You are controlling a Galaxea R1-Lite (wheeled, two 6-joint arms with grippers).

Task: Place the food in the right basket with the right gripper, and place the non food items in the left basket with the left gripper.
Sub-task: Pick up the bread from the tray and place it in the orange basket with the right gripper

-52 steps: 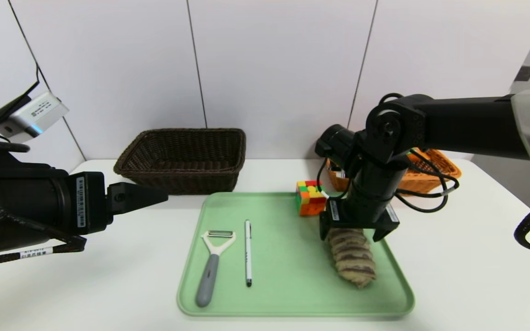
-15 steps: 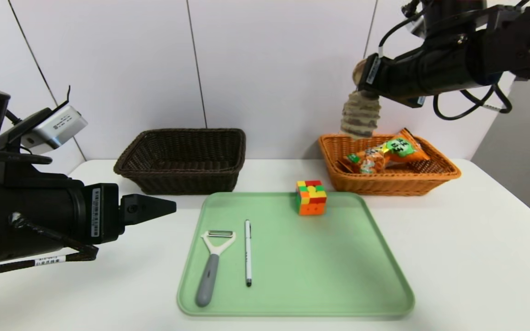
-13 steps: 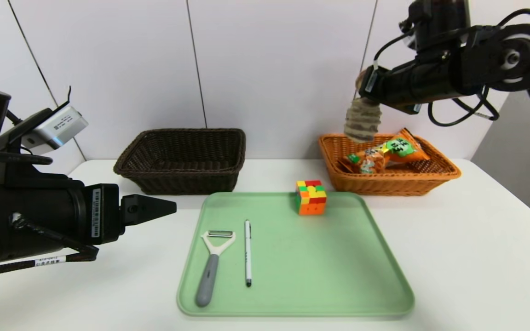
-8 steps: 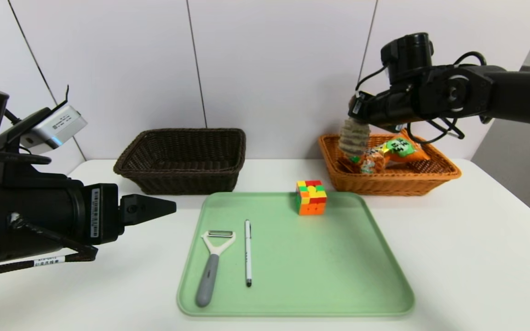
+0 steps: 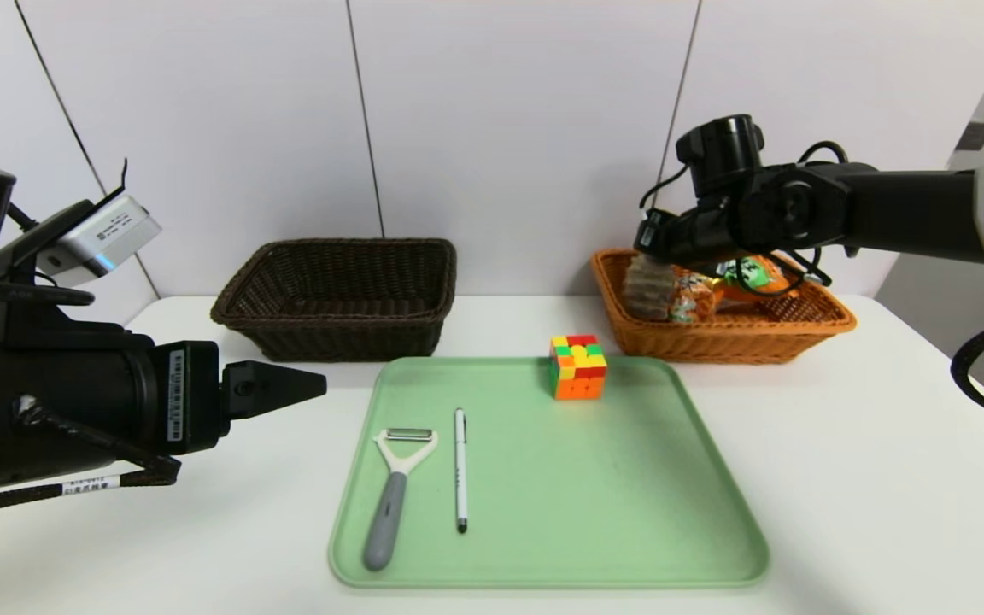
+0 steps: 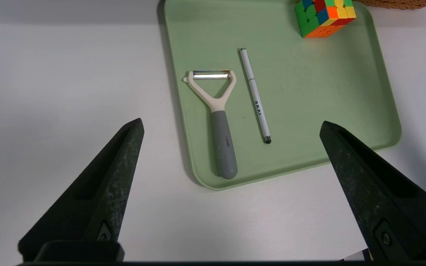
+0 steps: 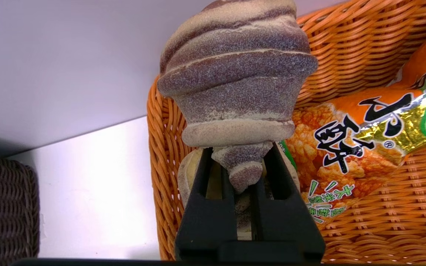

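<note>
My right gripper (image 5: 654, 243) is shut on one end of the striped bread loaf (image 5: 647, 289) (image 7: 235, 74), which hangs down inside the left end of the orange-tan right basket (image 5: 748, 342). The orange snack bag (image 7: 364, 136) lies in that basket beside the loaf. The puzzle cube (image 5: 578, 366), white pen (image 5: 460, 468) and grey-handled peeler (image 5: 394, 495) rest on the green tray (image 5: 594, 512). My left gripper (image 5: 287, 386) (image 6: 231, 123) hovers open over the table left of the tray, holding nothing. The dark brown left basket (image 5: 338, 295) holds nothing.
Both baskets stand against the back wall, the dark one left, the orange one right. The tray fills the table's middle, with the cube near its far edge just in front of the orange basket. Bare white table lies on either side of the tray.
My right arm has come down with the bread loaf, from well above the orange basket into its left end. The left arm and the tray items have not moved.
</note>
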